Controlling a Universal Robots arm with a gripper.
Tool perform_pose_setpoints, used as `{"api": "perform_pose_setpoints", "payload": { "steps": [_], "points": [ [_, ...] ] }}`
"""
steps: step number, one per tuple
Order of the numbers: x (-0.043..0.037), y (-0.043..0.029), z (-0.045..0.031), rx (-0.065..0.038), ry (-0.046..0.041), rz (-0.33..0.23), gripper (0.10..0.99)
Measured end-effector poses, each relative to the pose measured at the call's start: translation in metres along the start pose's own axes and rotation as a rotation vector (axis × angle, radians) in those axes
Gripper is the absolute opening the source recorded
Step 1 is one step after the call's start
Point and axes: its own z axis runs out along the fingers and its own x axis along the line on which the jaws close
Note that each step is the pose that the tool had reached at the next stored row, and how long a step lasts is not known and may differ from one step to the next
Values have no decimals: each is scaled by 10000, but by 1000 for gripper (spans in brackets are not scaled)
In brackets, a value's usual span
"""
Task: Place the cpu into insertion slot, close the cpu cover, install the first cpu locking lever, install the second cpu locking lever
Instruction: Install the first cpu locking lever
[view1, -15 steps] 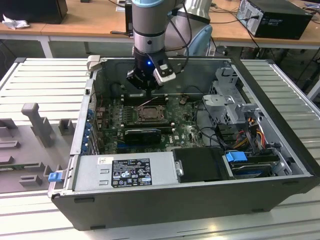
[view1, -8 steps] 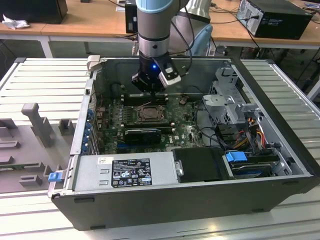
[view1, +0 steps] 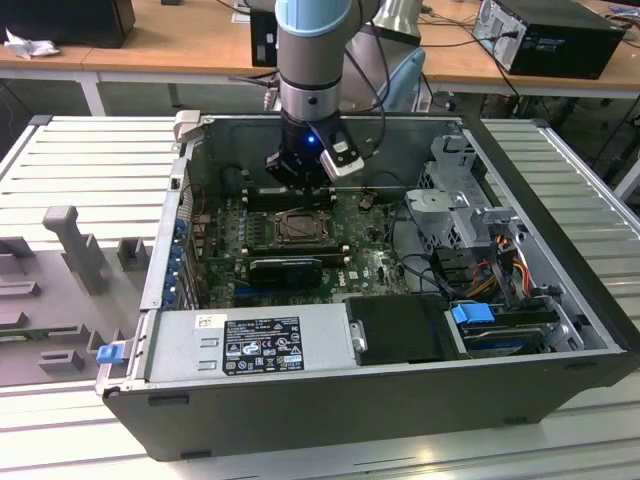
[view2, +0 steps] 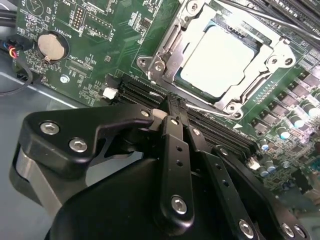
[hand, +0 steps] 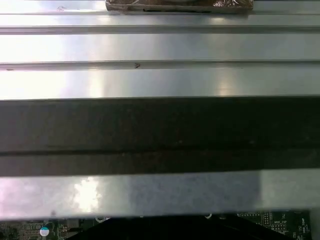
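Ribbed metal table (view1: 80, 160): carries one open computer case (view1: 300, 400).
Robot arm (view1: 312, 60): reaches down into the case.
Green motherboard (view2: 100, 45): flat on the case floor.
Tool (view2: 174, 107): black fingers pressed together, nothing seen between them; tips over the black memory slots (view2: 135, 92), just beside the socket (view1: 300, 228).
Cover frame (view2: 170, 50): lying down around the chip.
Processor chip (view2: 220, 60): seated in the socket, silver top up.
Coin battery (view2: 52, 46): near the board's edge.

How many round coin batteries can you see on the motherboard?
1: the coin battery sits in its holder on the motherboard, away from the cpu; the gripper may hide others.
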Motion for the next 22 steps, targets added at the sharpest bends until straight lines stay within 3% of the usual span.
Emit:
{"api": "perform_pose_setpoints", "payload": {
  "steps": [13, 14, 15, 18, 20, 22],
  "points": [
    [-29, -9, 97, 2, 0, -5, 106],
    [-29, -9, 96, 2, 1, -7, 106],
    [-31, -6, 74, -64, 1, -11, 106],
    [-31, -5, 62, -77, 3, -7, 106],
    [-34, -10, 98, 38, 6, -12, 106],
    [-37, -11, 109, 70, 5, -12, 106]
  ]
}}
